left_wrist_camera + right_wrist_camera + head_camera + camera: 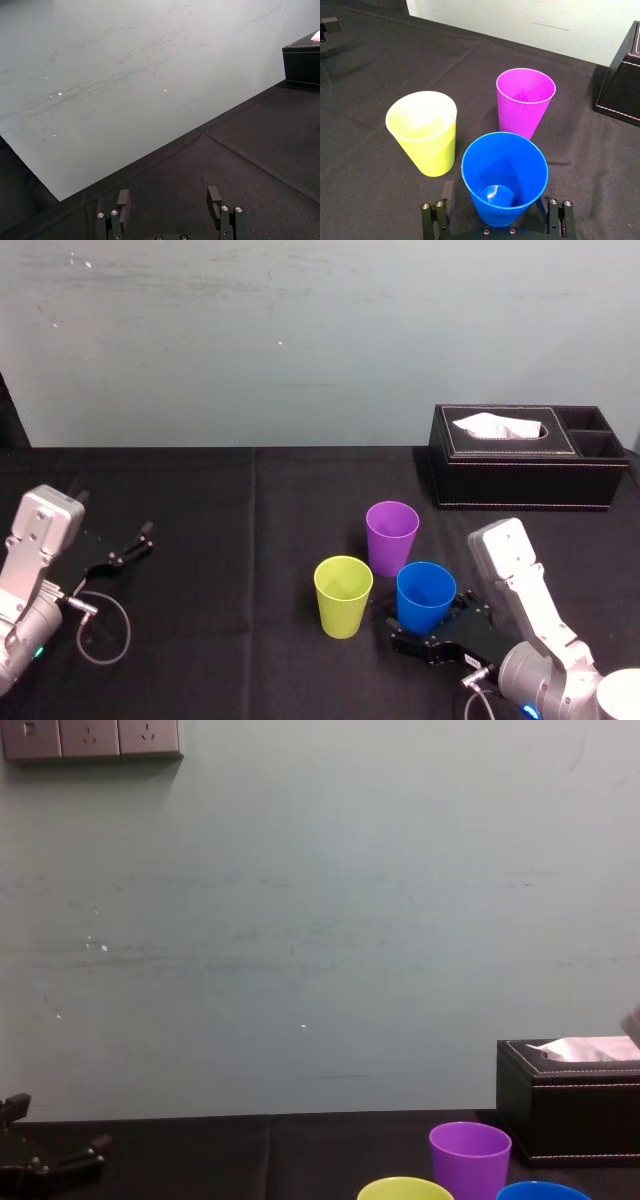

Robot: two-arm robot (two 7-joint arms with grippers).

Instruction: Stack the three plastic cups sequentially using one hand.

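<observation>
A: Where do the three cups stand?
B: All upright, mouths up, bunched in a triangle on the black tabletop (230, 540), a little to the robot's right of its middle. The purple cup (391, 536) is farthest from the robot, the yellow-green cup (343, 595) is nearer and to the left, and the blue cup (425, 597) is nearer and to the right. They are close together and none sits inside another

A: And the working arm?
B: The right gripper (428, 612) is low at the tabletop with its jaws wide, one finger on each side of the blue cup's lower part. In the right wrist view a gap shows between one finger (444, 192) and the cup wall; the other finger is partly hidden behind the cup

A: The other arm?
B: The left gripper (125, 550) is parked far out on the left of the tabletop, jaws wide and holding nothing

A: Anything else there?
B: A black tissue box (525, 455) at the far right, well apart from the cups
</observation>
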